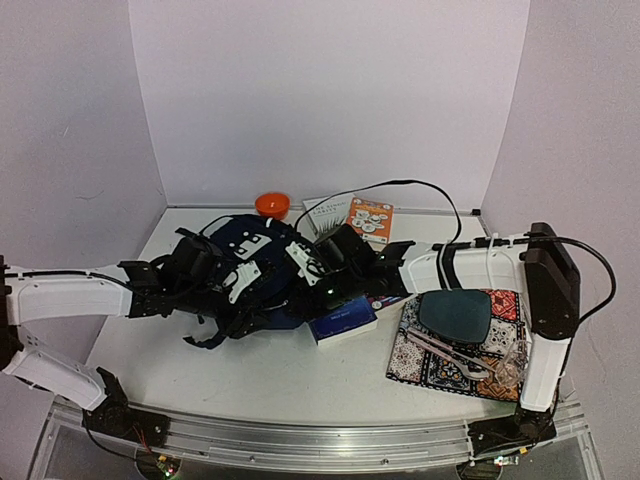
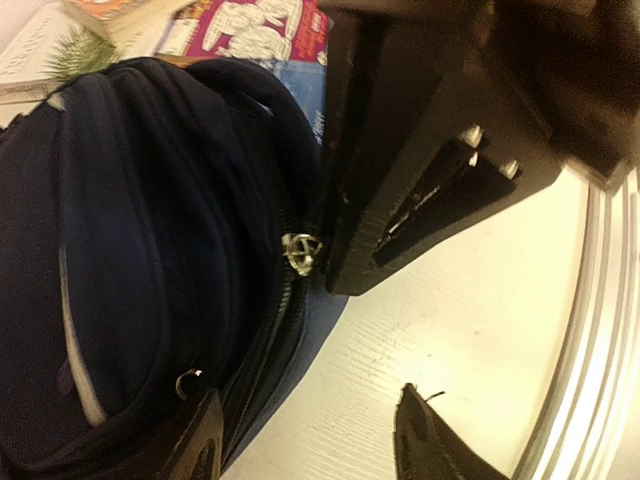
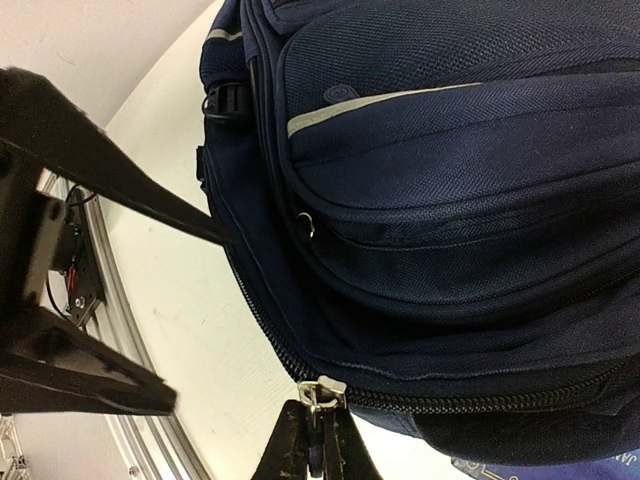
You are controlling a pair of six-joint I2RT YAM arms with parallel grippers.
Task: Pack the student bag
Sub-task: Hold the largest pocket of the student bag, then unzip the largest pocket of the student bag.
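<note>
Pinched tight, the right jaws have the metal zip pull of the student bag between their fingertips, with no gap showing between them. The left jaws stand wide: one finger lies against the bag's lower edge and the other hangs over bare bench, with nothing between them. From the left wrist view the pull sits right at the tip of the right arm's black finger block.

The bag lies on its side on the bench between the two arms, left of centre, its front pocket and pale trim line facing the right wrist camera. A blue book lies just beside its near right corner, and an orange-covered book lies behind it.

I judge the step in hand to be working the main zip so the bag can take the books. Zipper teeth to one side of the pull look closed; whether the other side is open I cannot tell.

The next move likely calls for drawing the pull along the track's curve, not straight off it. The left jaws should close on fabric or press the bag down, or the whole bag may slide with the pull.
</note>
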